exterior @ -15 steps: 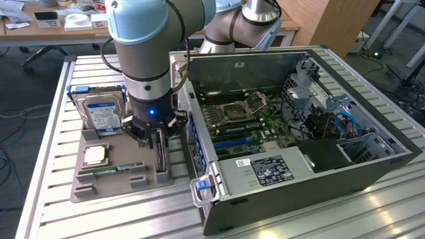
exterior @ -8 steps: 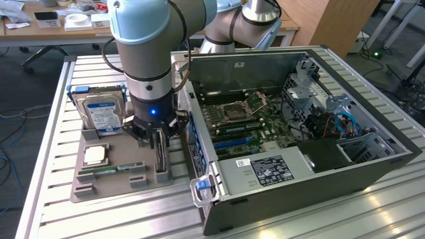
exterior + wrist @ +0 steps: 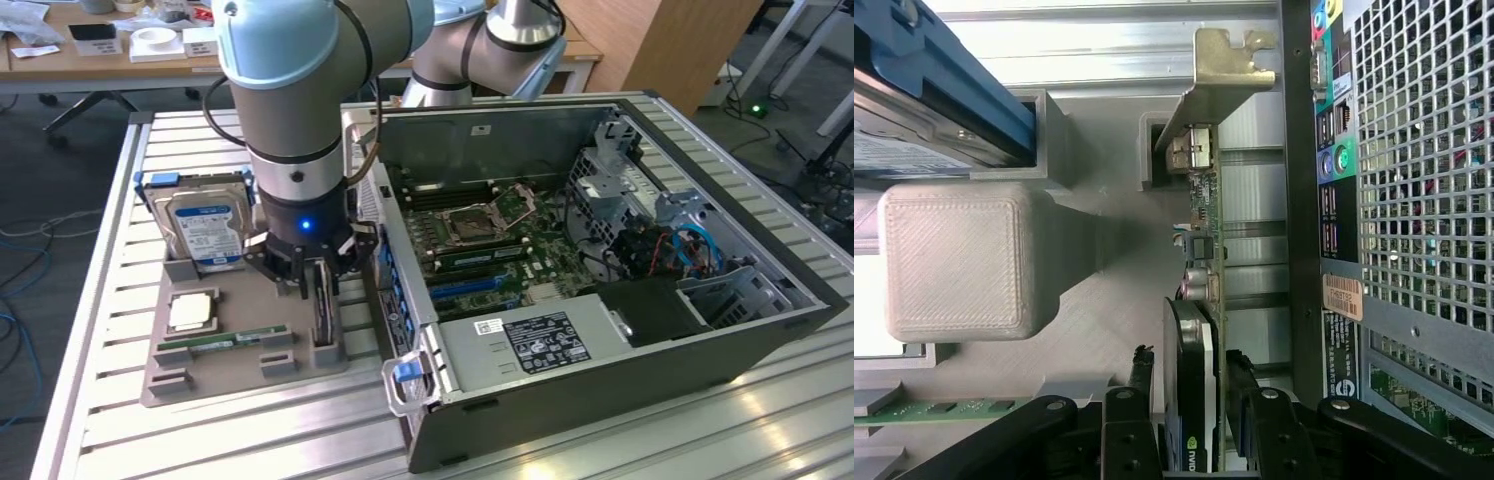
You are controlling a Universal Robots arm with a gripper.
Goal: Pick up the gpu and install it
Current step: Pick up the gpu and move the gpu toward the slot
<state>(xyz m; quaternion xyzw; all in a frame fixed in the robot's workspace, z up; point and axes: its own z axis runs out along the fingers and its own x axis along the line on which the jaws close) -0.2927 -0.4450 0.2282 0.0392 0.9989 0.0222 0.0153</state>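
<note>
Gripper (image 3: 1192,425) fingers flanking the upright gpu (image 3: 1199,260) in the grey holder (image 3: 240,365), contact unclear so grip uncertain, card's lower edge hidden, computer case (image 3: 601,330) beside.

The exterior view looks down from high and some way off over the counter (image 3: 107,420), tray (image 3: 200,380) and open case (image 3: 627,370). The wrist view looks along the tool (image 3: 1194,430), close over the tray (image 3: 1104,330) and the case's rear panel (image 3: 1424,150), which both views share.

A robotics lab is indicated: an open computer case (image 3: 587,270) on a slatted metal desk (image 3: 747,420), cluttered benches (image 3: 120,50) behind.
</note>
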